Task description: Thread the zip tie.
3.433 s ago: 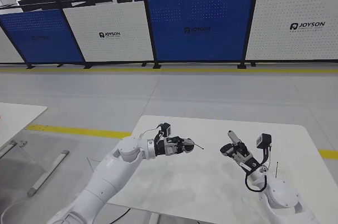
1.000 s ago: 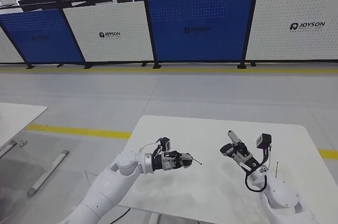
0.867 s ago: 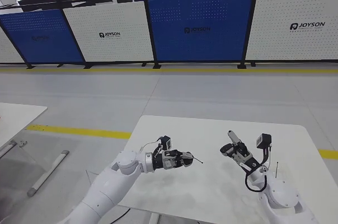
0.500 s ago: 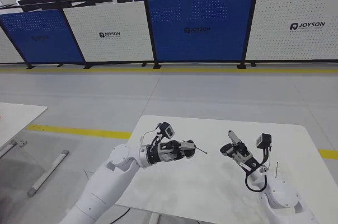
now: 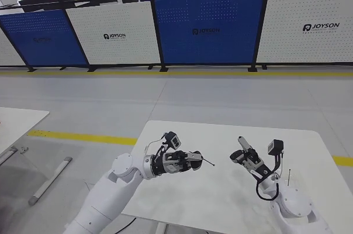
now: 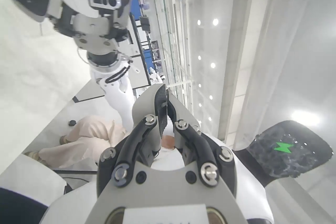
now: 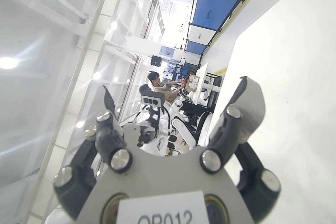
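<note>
Closest to you, both arms reach out over the near part of the white desk (image 5: 211,196). Your left pincer (image 5: 195,157) is closed on the zip tie (image 5: 207,161), gripping it by one end. From the left wrist camera, the left pincer (image 6: 166,101) shows its two fingers pressed together pad to pad.

The zip tie is a thin, straight, black strip, very slender against the white surface. Its long axis lies roughly across the desk, running from your left side toward your right. Its free end points at the right pincer (image 5: 237,148) and slants a little back toward your side of the desk. That free end stops short of the right pincer, with a clear gap between them. The strip is held over the middle of the desk, and it is well above the surface.

Your right pincer is spread wide and holds nothing. From the right wrist camera, the right pincer (image 7: 176,96) shows its fingers well apart.

Beyond the desk lies grey floor (image 5: 165,99) crossed by a yellow line (image 5: 77,137). Farthest away stands a row of blue and white panels (image 5: 206,32).
</note>
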### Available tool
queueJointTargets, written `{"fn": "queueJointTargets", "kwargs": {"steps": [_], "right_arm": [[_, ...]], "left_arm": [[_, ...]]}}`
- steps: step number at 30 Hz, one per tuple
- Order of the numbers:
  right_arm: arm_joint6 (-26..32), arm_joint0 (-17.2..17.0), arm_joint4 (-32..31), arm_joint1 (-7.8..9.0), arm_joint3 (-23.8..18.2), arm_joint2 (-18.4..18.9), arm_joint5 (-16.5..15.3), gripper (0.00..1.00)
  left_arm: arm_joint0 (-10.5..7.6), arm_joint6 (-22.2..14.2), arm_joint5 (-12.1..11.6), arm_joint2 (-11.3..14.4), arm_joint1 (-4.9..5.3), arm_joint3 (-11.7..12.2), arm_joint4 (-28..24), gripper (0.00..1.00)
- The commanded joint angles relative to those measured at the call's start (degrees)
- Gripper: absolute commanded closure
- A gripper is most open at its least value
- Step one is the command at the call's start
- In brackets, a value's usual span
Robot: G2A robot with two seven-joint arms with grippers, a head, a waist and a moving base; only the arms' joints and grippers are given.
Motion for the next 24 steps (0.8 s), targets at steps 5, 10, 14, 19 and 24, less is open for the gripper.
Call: {"fn": "queueJointTargets", "kwargs": {"steps": [5,10,14,19,24], "right_arm": [[0.0,0.0,0.0,0.00,0.0,0.0,0.0,0.00],[0.0,0.0,0.0,0.00,0.0,0.0,0.0,0.00],[0.0,0.0,0.0,0.00,0.0,0.0,0.0,0.00],[0.0,0.0,0.0,0.00,0.0,0.0,0.0,0.00],[0.6,-0.7,-6.0,0.78,-3.3,2.3,2.4,0.00]], "left_arm": [[-1.91,-0.3,-0.3,4.0,-0.78,7.3,0.4,1.00],[-3.61,-1.8,-1.1,6.3,-1.35,12.6,0.2,1.00],[-3.77,-2.0,-1.2,6.5,-1.40,13.1,0.0,1.00],[-3.77,-2.0,-1.2,6.5,-1.40,13.1,0.0,1.00],[-3.77,-2.0,-1.2,6.5,-1.40,13.1,0.0,1.00]]}}
